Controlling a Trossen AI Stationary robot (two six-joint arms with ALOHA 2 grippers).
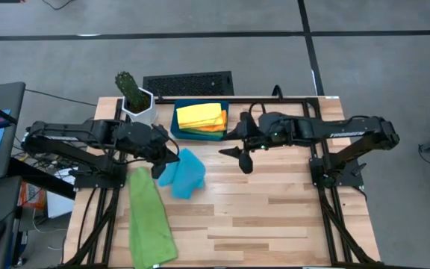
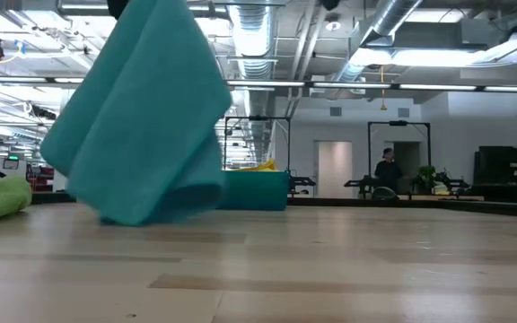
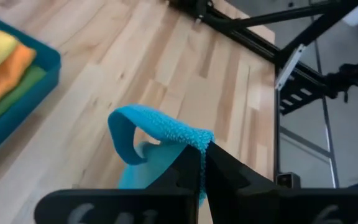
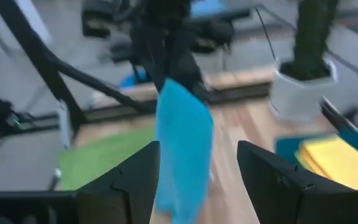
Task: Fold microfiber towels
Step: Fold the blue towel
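Care now lies in the lift: the left gripper (image 3: 202,163) has its fingers pinched on a corner of the sky-blue towel (image 1: 184,173), which hangs onto the counter (image 1: 275,209), so the part-open right gripper (image 1: 242,153) should catch another corner

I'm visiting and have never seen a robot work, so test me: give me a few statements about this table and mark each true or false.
1. The left gripper is pinching the sky-blue towel. True.
2. The right gripper holds a yellow towel. False: it is open and empty.
3. A green towel lies flat on the table. True.
4. The teal tray is empty. False: it holds folded towels, yellow on top.
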